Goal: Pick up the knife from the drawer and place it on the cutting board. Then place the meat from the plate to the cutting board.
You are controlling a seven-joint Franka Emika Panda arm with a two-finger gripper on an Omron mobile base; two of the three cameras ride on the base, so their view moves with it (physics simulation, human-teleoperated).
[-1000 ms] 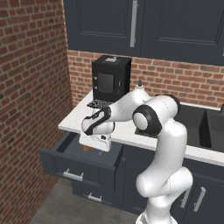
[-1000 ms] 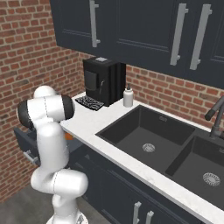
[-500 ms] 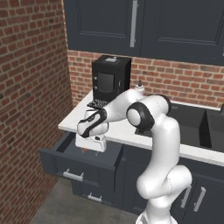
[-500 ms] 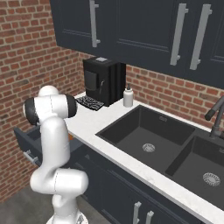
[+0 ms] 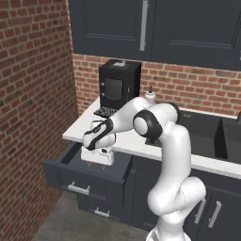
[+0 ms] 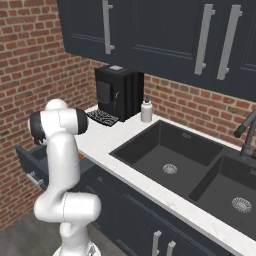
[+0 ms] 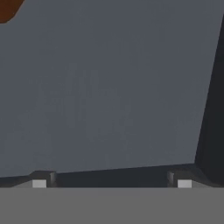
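one claw (image 5: 96, 162) spread wide, holding nothing, down in the one open drawer (image 5: 66, 170); one orange knife (image 7: 8, 8) nearby.

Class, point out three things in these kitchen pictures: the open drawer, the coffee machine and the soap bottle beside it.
drawer (image 5: 70, 176): left base view, on its flat front panel.
coffee machine (image 6: 116, 92): right base view, on its black front face.
soap bottle (image 6: 146, 112): right base view, on its white body.

Arm (image 5: 164, 141): glossy white rounded shells w/ dark grey-black joint rings at elbow & wrist; thick white column segs lower down. Hand (image 5: 98, 147) white, boxy, w/ a dark band above it. Fingers (image 7: 39, 181) look dark grey w/ pale square pads, though barely in frame.
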